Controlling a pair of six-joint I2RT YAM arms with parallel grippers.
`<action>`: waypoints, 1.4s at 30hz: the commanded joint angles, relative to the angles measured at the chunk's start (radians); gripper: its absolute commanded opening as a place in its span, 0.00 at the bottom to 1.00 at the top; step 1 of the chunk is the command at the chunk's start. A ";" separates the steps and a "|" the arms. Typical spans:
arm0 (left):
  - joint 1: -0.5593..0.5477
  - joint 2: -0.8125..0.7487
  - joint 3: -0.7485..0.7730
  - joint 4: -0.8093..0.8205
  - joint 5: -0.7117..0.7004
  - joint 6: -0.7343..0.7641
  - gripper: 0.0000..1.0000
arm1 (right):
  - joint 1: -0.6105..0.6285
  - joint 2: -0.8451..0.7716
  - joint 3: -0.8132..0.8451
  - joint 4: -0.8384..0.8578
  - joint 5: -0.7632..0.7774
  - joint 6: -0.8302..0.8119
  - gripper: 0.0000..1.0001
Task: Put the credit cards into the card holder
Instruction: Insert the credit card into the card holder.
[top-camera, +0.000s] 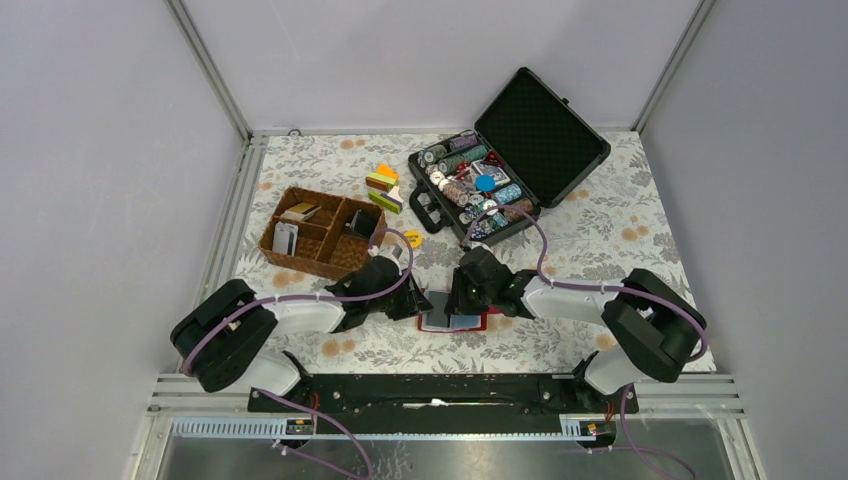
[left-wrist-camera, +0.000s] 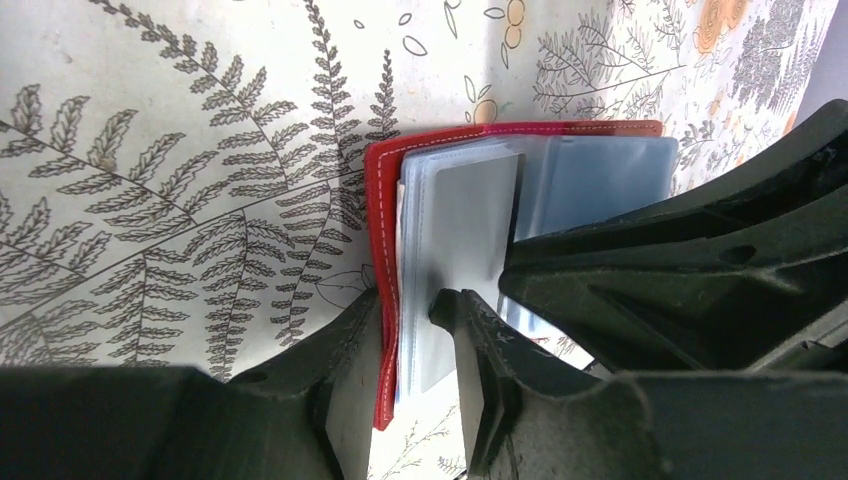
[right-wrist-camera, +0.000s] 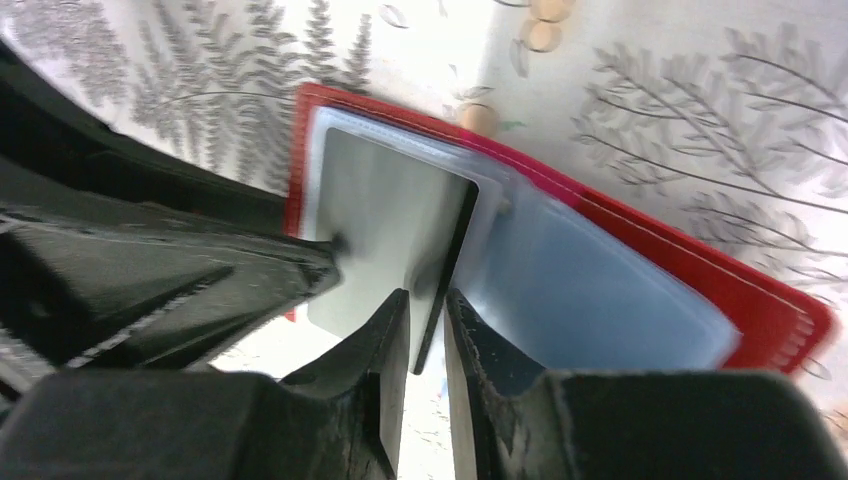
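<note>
A fern-print cloth (top-camera: 620, 250) covers the table, matte and slightly grippy-looking. Well beyond both sets of fingers stand an open black case (top-camera: 540, 125) of chips and a woven wicker basket (top-camera: 270, 245) holding more cards (top-camera: 286, 238).

The card holder (left-wrist-camera: 385, 200) lies spread on the cloth, right where the two grippers meet. It is a red stitched cover, soft and leather-like, with glossy clear sleeves (left-wrist-camera: 600, 175) fanned inside. It looks light and floppy, so it would probably slide or fold shut unless it is pinned. The stitched outer edge looks like the firmest place to take it. The left gripper (left-wrist-camera: 405, 305) appears to hold there, its fingers closed across that edge and the nearest sleeves.

Between the fingers of the right gripper (right-wrist-camera: 428, 297) sits a grey card (right-wrist-camera: 385, 220), thin, stiff and slick, with a dark edge. The fingers are pressed narrowly on its dark-edged side, near the middle. Its far end lies over the sleeves just ahead of the fingertips; whether it has entered a pocket I cannot tell. I judge that a side pinch could let it swivel, and that the limp sleeve mouth may buckle.
</note>
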 joint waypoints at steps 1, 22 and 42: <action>-0.004 -0.010 -0.009 0.095 0.046 0.006 0.35 | 0.033 0.014 0.040 0.167 -0.107 0.025 0.25; 0.257 -0.305 0.438 -0.728 -0.084 0.425 0.91 | -0.091 -0.392 0.042 -0.218 0.199 -0.125 0.73; 0.605 0.214 0.841 -0.737 0.057 0.700 0.92 | -0.151 -0.439 -0.016 -0.195 0.096 -0.153 0.79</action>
